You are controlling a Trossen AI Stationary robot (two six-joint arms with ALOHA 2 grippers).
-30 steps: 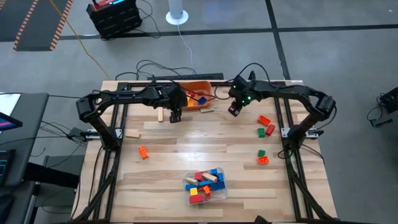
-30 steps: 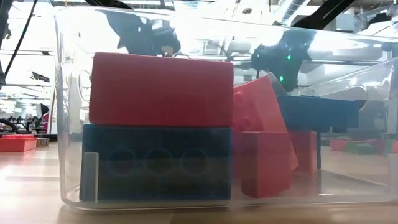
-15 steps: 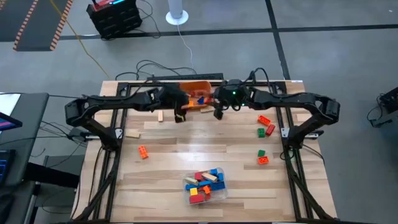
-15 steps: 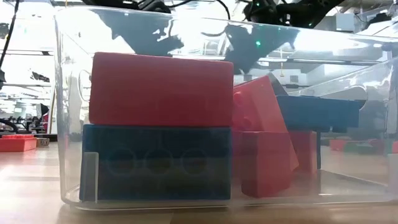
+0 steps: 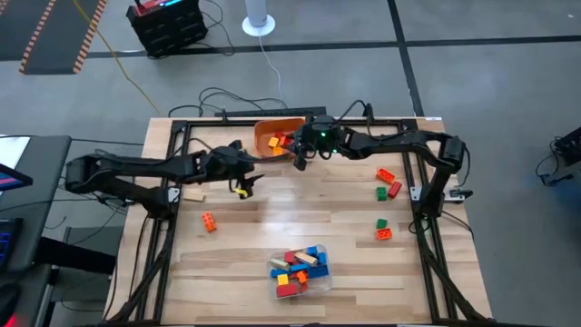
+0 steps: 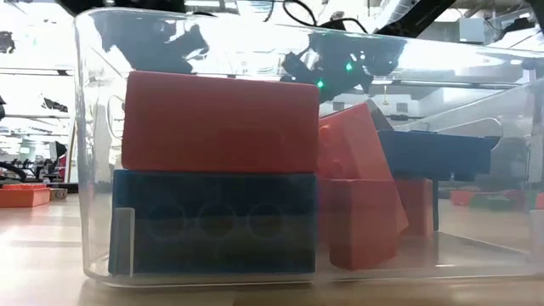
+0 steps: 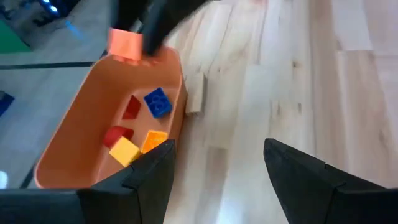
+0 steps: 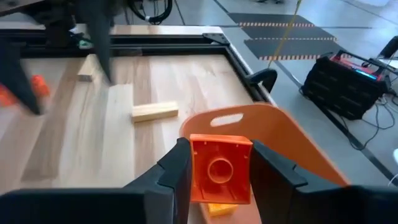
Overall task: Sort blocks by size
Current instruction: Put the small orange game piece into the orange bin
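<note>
gripping an orange block (image 8: 220, 169), right pincer (image 8: 214, 171) hangs over orange bowl (image 8: 292, 140).

Orange bowl (image 5: 272, 134) at table's (image 5: 245, 238) far edge; clear tub (image 5: 316, 281) near front (well apart).

A grey concrete floor (image 5: 490, 82) is seen around the wooden counter (image 5: 272, 227). Cables (image 5: 136, 86) (yellow and white) are trailed across it. A black case (image 5: 168, 23) is set beyond.
</note>
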